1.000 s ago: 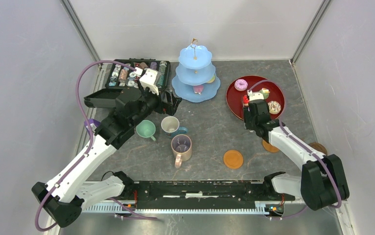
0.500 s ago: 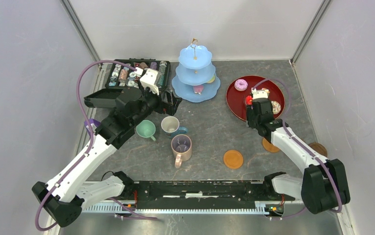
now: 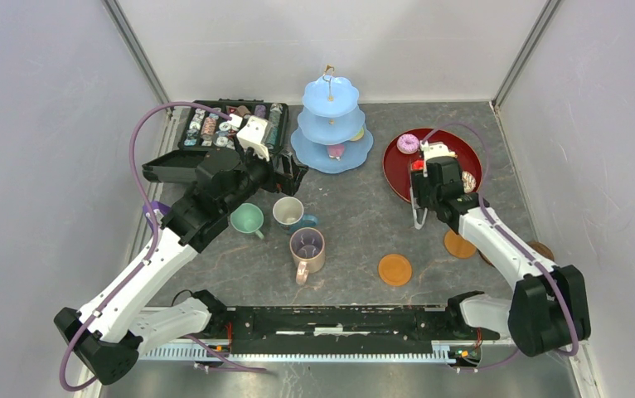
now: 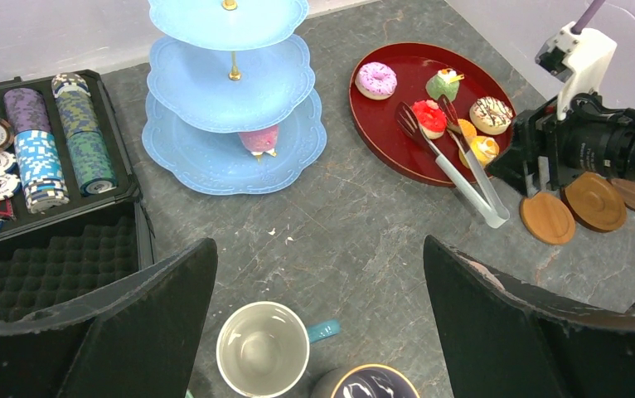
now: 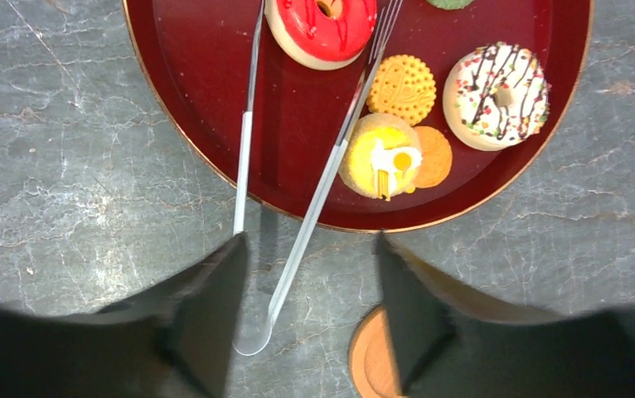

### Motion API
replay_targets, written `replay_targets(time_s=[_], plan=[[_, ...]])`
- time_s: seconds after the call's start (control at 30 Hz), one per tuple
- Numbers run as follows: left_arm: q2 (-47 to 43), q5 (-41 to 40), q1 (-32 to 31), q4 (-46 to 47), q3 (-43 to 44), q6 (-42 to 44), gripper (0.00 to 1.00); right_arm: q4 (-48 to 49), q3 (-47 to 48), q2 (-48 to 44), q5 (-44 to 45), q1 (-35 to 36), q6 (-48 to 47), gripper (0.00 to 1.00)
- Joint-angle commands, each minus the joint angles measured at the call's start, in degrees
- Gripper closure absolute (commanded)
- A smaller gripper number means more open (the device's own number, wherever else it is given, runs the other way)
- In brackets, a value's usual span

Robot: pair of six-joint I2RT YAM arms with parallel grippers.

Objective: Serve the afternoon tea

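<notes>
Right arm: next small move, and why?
Probably lower the right gripper and close its jaws on the tongs: the jaws stand open astride the tongs' bend, and the tips flank the red doughnut on the red tray.

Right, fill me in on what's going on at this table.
Tea is being laid out. The right gripper hangs open over the handle end of the metal tongs, which lie with their tips on the red tray, straddling a red doughnut; nothing is gripped. The left gripper is open too, hovering above the mugs. Most pastries sit on the tray; one pink pastry shows on the blue stand's bottom tier. The coasters lie bare.
</notes>
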Motion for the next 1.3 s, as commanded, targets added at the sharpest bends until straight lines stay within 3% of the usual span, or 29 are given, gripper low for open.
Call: replay_targets(time_s=[0.0, 0.07, 0.2, 0.5, 0.8, 0.97, 1.27], plan=[[0.04, 0.21, -0.49, 2.13, 0.09, 0.93, 0.00, 1.58, 2.09, 1.66, -2.23, -0.15, -1.42, 0.26], [0.04, 0.22, -0.49, 2.13, 0.10, 0.93, 0.00, 4.04, 1.12, 2.74, -2.34, -0.17, -0.52, 0.20], [0.13, 0.28, -0.48, 2.11, 0.09, 0.93, 0.00, 7.02, 1.32, 6.60, -0.80, -0.15, 3.27, 0.20], [0.31, 0.34, -0.50, 2.06, 0.09, 0.96, 0.00, 12.30, 1.08, 13.76, 2.61, -0.17, 7.42, 0.24], [0.48, 0.26, -0.49, 2.06, 0.17, 1.01, 0.00, 12.80, -0.08, 15.42, 2.90, -0.13, 7.70, 0.25], [0.64, 0.32, -0.49, 2.06, 0.09, 0.93, 0.00, 13.61, -0.22, 16.81, 3.70, -0.18, 7.70, 0.32], [0.93, 0.30, -0.51, 2.08, 0.14, 0.93, 0.00, 14.86, 0.81, 19.67, 4.32, -0.17, 7.68, 0.34]])
